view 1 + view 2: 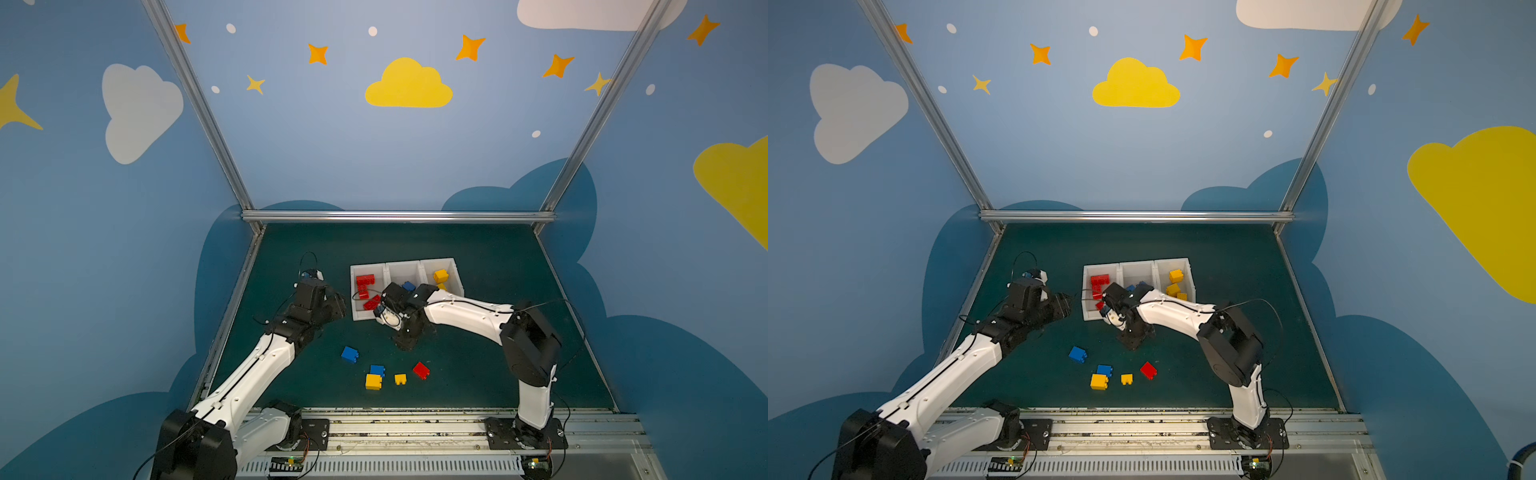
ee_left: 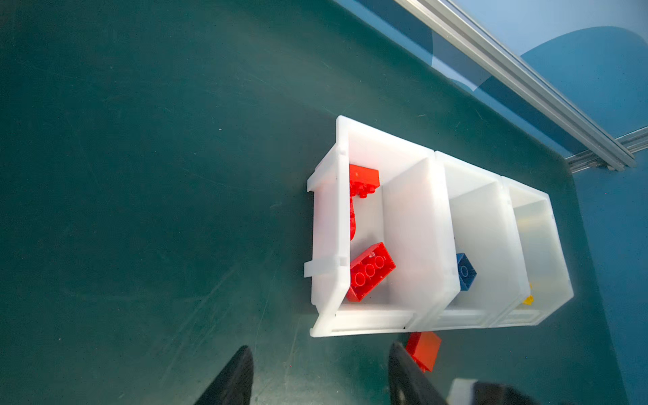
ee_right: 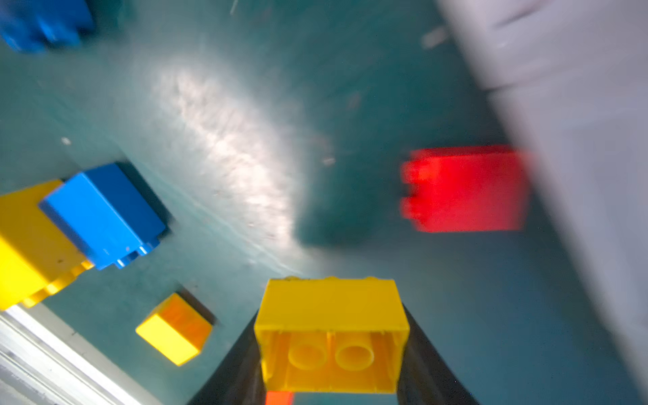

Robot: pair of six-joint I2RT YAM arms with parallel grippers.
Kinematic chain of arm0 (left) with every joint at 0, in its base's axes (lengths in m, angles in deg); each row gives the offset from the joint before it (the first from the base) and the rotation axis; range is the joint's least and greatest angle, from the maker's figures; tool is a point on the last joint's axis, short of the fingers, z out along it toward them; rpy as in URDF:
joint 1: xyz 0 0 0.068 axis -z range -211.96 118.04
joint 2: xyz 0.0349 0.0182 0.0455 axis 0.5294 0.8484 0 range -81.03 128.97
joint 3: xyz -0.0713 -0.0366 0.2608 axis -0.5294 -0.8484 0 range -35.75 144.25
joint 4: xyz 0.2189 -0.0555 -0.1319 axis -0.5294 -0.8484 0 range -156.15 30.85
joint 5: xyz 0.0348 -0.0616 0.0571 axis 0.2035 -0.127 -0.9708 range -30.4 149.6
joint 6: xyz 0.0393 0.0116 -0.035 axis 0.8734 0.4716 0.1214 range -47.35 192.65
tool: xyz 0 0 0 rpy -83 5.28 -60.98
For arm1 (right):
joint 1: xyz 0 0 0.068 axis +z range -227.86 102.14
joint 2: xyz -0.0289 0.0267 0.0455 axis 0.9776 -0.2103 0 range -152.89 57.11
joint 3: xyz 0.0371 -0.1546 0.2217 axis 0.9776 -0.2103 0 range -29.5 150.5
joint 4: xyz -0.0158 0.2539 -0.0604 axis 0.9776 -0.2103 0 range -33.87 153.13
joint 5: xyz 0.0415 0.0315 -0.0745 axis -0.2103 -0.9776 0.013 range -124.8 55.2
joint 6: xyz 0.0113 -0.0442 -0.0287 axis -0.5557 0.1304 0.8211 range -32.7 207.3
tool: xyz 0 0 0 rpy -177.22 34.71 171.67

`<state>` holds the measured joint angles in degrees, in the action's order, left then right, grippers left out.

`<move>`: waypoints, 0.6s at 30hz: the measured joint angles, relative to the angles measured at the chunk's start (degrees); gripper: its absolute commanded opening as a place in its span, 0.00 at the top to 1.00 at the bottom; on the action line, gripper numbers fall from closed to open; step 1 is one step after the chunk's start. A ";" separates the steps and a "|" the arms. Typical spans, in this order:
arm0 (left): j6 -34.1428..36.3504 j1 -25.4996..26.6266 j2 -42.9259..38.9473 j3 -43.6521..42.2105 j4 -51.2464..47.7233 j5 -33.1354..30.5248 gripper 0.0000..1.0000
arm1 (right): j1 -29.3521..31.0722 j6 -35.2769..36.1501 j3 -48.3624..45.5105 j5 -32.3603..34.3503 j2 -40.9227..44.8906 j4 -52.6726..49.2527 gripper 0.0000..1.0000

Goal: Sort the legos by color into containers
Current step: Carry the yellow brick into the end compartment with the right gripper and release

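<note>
While right jaws clamp a yellow brick (image 3: 331, 333) and left jaws stand apart, empty, several loose bricks (image 1: 349, 354) lie outside the part-filled bins (image 1: 404, 268).

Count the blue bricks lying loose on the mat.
2: one blue brick alone at left, another just behind the large yellow brick. The right arm may hide more.

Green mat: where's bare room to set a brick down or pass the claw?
Bare: the mat between back rail and white bins, and right of the bins. Crowded: front centre, five loose bricks; and along the bins' left and front, where left claw and right claw, gripping a yellow brick, sit.
</note>
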<state>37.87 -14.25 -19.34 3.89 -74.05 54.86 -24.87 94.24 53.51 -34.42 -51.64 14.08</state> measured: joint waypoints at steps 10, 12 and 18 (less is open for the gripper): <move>-1.05 0.00 -1.81 -2.08 -0.02 0.09 0.38 | -17.97 2.10 10.80 1.97 3.87 0.11 0.55; -1.27 0.00 -1.92 -2.25 0.00 0.24 0.38 | -21.03 1.29 13.16 1.92 1.97 0.09 0.55; -1.70 0.00 -2.62 -2.73 -0.04 0.66 0.38 | -26.27 -3.17 17.49 0.02 -5.70 0.42 0.55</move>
<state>36.16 -14.25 -21.96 1.15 -74.09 55.52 -51.14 91.07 70.99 -34.39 -57.35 14.49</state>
